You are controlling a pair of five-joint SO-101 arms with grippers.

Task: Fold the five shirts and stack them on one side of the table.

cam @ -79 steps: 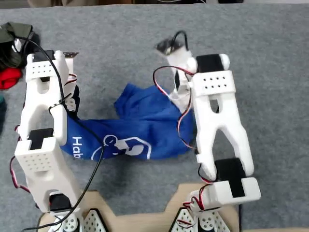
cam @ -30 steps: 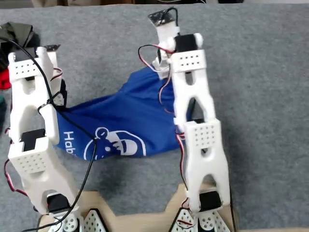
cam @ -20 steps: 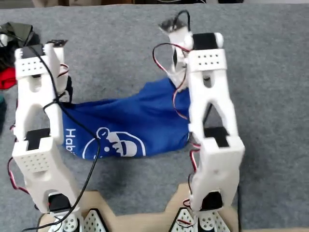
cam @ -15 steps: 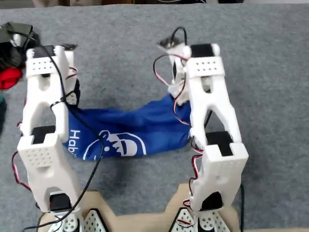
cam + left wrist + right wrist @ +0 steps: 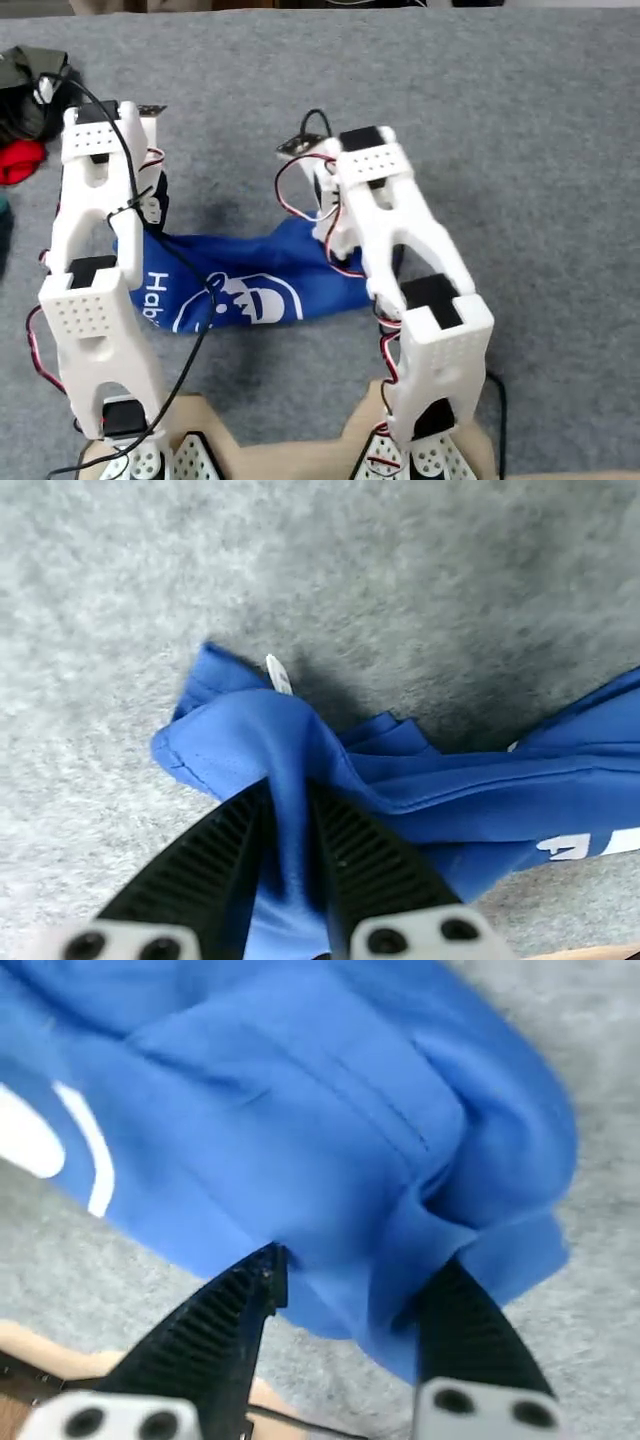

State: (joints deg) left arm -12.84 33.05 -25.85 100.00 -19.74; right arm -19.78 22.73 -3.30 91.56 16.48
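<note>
The grey table spans the frame. A blue shirt lies at lower centre-left, bunched into a long strip between the two arms. At its left end the left gripper is clenched on a pinch of cloth. At its right end the right gripper is spread wide over a bunched fold, gripping nothing. Other clothes sit upper left. This looks like an early fold; next, the right claw probably needs to close on its edge.
</note>
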